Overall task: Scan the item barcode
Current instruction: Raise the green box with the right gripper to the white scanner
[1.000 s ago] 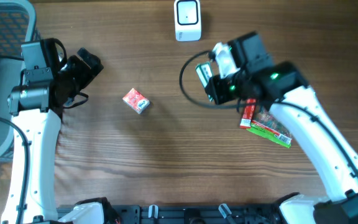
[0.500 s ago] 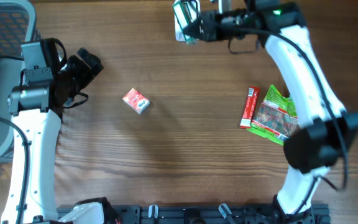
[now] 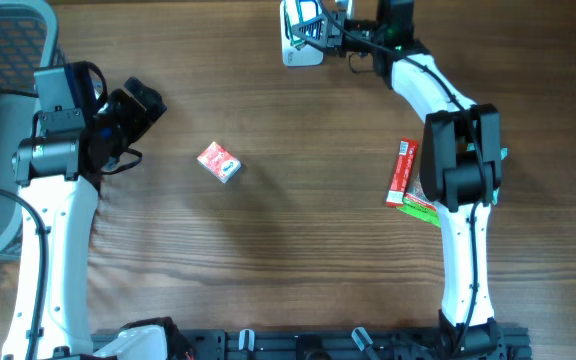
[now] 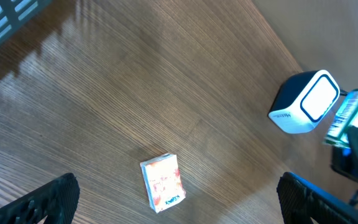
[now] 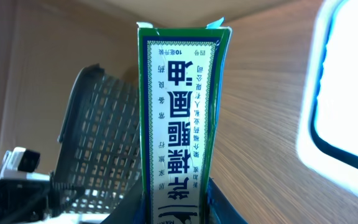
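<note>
My right gripper [image 3: 320, 28] is shut on a green and white box [image 3: 306, 18] with printed characters and holds it just above the white scanner [image 3: 301, 48] at the table's far edge. In the right wrist view the box [image 5: 180, 106] stands upright between the jaws, and the scanner's bright window [image 5: 347, 93] is close on the right. The left wrist view shows the scanner [image 4: 304, 102] with the box [image 4: 352, 115] right beside it. My left gripper [image 3: 140, 104] is open at the left, with nothing between its fingers [image 4: 48, 200].
A small red box [image 3: 218, 161] lies left of centre, to the right of my left gripper [image 4: 163, 182]. A red stick pack [image 3: 401, 172] and a green packet [image 3: 420, 206] lie at the right, partly under the right arm. A grey mesh basket [image 3: 8, 40] stands at the far left.
The right arm swung from the middle right up to the far edge, carrying the green box to the scanner. The left arm and the red box have not moved.
</note>
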`<act>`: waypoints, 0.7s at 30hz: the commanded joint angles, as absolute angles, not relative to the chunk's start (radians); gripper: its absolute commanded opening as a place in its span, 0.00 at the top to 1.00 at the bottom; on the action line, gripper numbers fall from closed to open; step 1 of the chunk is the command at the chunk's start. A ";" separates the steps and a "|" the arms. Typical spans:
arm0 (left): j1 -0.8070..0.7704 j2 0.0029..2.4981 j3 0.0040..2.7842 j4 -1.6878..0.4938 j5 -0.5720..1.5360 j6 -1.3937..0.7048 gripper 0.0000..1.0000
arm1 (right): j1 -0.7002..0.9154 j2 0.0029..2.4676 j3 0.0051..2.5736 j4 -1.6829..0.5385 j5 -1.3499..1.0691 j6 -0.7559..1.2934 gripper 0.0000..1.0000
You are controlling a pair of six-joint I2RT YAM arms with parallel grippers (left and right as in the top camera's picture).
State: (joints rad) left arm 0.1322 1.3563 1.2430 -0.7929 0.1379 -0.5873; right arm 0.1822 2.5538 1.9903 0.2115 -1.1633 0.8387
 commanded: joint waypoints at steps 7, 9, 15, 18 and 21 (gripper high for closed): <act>0.134 1.346 1.244 -0.791 0.129 -0.580 0.00 | 0.176 2.621 2.004 0.226 -1.091 0.915 0.94; 0.134 1.346 1.244 -0.791 0.129 -0.580 0.00 | 0.176 2.621 2.004 0.226 -1.076 0.916 0.94; 0.134 1.346 1.244 -0.791 0.129 -0.580 0.00 | 0.174 2.613 2.004 0.264 -1.104 0.902 0.96; 0.134 1.346 1.244 -0.791 0.129 -0.580 0.00 | 0.173 2.556 2.004 0.270 -1.103 0.920 0.96; 0.134 1.346 1.244 -0.791 0.129 -0.580 0.00 | 0.175 2.435 2.004 0.174 -1.103 0.909 0.95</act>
